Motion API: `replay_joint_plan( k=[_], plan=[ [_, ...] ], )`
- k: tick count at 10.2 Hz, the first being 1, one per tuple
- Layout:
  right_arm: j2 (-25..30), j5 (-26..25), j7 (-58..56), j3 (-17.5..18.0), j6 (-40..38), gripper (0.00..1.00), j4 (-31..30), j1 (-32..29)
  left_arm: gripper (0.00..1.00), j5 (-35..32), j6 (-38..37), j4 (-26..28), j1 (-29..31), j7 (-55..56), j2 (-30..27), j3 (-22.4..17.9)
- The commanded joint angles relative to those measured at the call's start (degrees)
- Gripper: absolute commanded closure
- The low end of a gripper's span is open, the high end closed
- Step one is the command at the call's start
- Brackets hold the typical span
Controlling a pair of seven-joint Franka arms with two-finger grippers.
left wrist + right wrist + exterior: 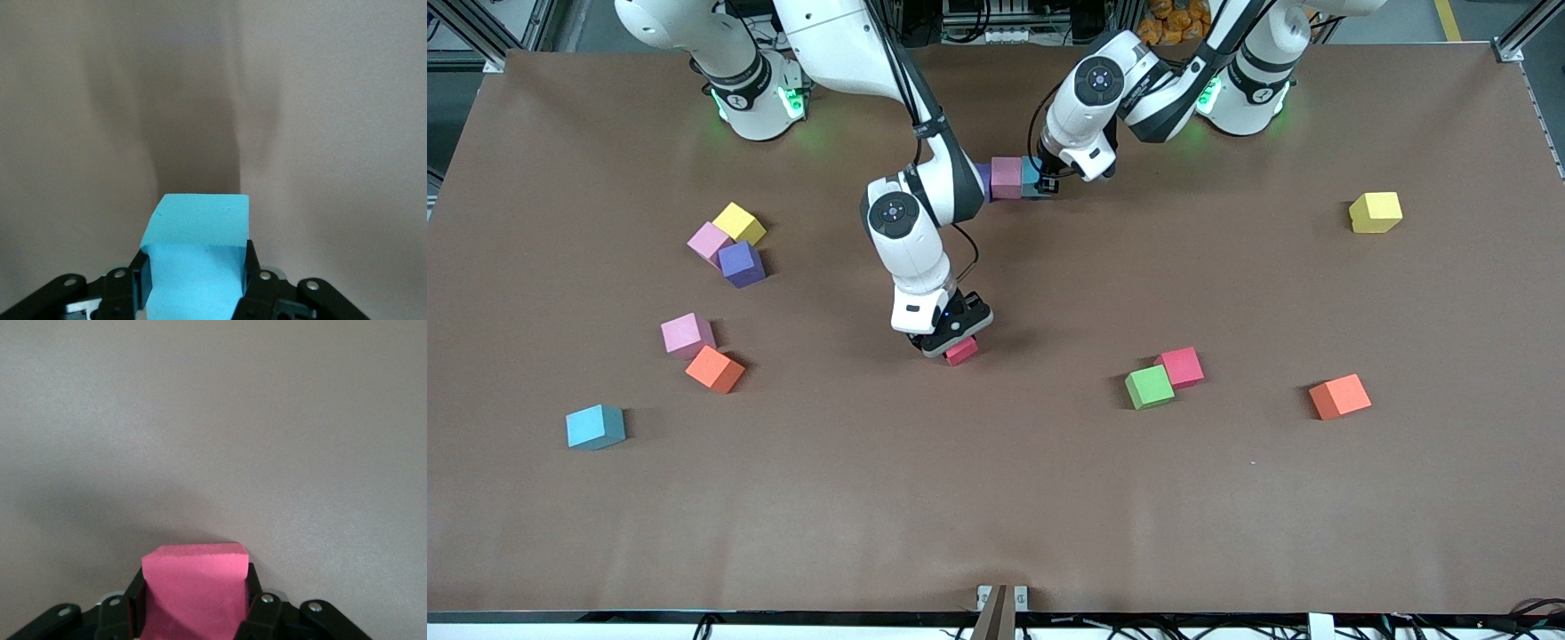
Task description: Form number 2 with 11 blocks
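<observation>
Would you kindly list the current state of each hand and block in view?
left hand: shut on light blue block, beside pink block
right hand: shut on red block, at the table
green block: loose, touching another red block
yellow block: loose, alone

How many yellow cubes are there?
2. One yellow cube sits beside a pink cube toward the right arm's end; the other yellow cube sits alone toward the left arm's end. Arms may hide more.
</observation>
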State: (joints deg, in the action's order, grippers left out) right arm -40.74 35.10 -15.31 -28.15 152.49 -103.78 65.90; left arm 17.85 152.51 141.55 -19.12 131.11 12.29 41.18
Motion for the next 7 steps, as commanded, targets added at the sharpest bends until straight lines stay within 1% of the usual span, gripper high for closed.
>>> replay_joint_plan(
  k=[1,2,4,5,7],
  plan=[
    [1.3,1.5,-0.6,-0.1,-7.3,0.79,3.4,-1.8,0.90,0.4,2.8,1.5,0.2,0.8,0.0,0.7],
    [2.5,1.5,-0.7,-1.4,-10.2,0.79,4.0,-1.9,0.89,0.4,2.8,1.6,0.2,0.6,0.0,0.7],
    [4.8,1.5,-0.4,-2.1,-11.3,0.79,4.0,-2.1,0.89,0.3,2.9,1.7,0.2,0.5,0.5,0.7],
    [5.8,1.4,-0.2,-2.7,-13.2,0.79,4.0,-2.1,0.89,0.3,3.0,1.7,0.2,0.5,0.5,0.7],
    [8.3,1.1,0.0,-5.2,-18.9,0.79,3.9,-1.7,0.88,0.3,3.3,1.7,0.1,0.5,1.2,0.7]
  ],
)
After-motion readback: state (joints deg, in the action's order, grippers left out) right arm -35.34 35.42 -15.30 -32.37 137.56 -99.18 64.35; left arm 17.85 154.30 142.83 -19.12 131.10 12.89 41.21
